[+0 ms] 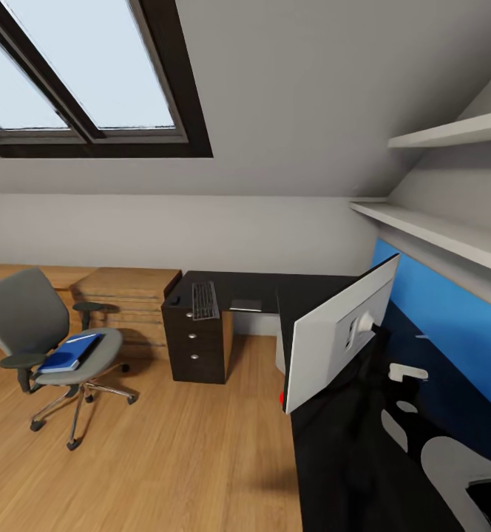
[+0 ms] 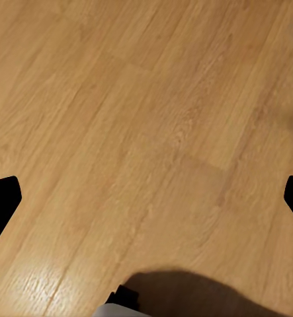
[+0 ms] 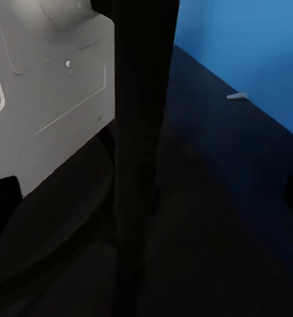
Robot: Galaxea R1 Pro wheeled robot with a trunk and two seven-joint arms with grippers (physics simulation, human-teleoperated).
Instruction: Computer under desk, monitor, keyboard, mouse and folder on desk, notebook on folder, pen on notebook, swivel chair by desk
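I see folder (image 1: 71,352) on chair (image 1: 31,325), far left of worktop (image 1: 334,443) | left arm nearer | both tools: fingertips wide apart at wrist-view edges, holding nothing | monitor (image 1: 341,332) on worktop.

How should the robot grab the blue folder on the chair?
The blue folder lies flat on the seat of the swivel chair, between the armrests, one corner near the seat's front edge. Probably best to come from the front, where nothing blocks the way, and pinch that thin near edge top and bottom. Backrest and armrests make the other sides awkward.
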